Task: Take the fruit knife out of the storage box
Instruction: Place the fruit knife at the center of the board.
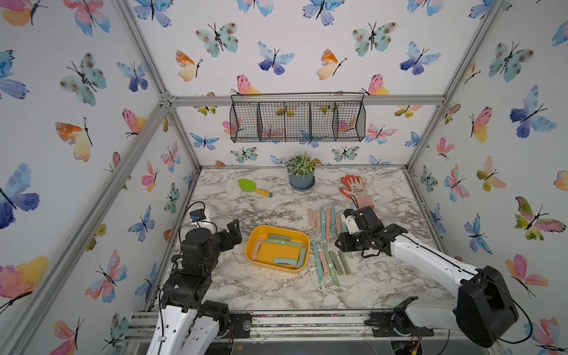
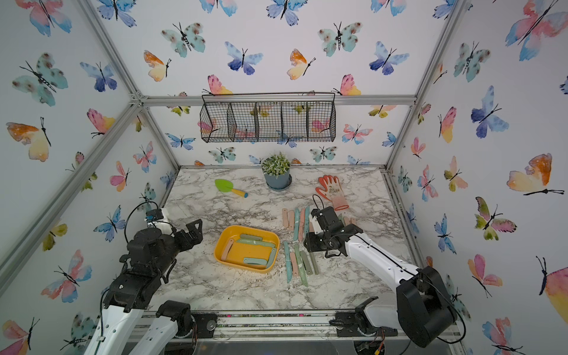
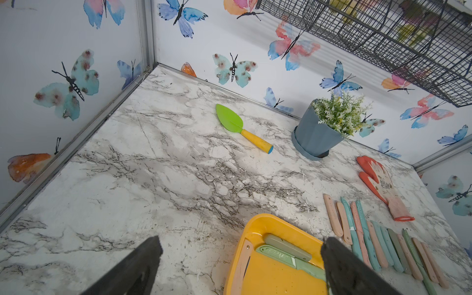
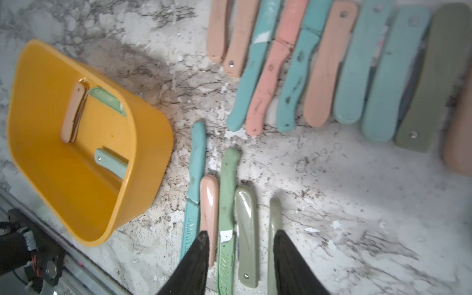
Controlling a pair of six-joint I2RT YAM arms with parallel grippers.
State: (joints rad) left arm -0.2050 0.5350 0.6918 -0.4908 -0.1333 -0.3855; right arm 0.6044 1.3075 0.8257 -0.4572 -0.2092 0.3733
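Fruit knives [image 1: 285, 242], several, lying flat inside storage box [image 1: 249, 246]; laid-out knives [image 1: 322, 221] sit on counter [image 1: 246, 292] just beside box. Judged light, stiff, thin, smooth-handled; ceramic blade likely brittle. Best taken across handle's narrow width, mid-length, clear of box wall. Left fingers [image 3: 138, 268] apart, empty, near box. Right fingers [image 4: 196, 260] apart, clamping nothing, above knives beside box. Both top views show whole box floor; in right wrist view box wall hides most contents. Left wrist view shows "CERAMIC" lettering on one boxed knife.
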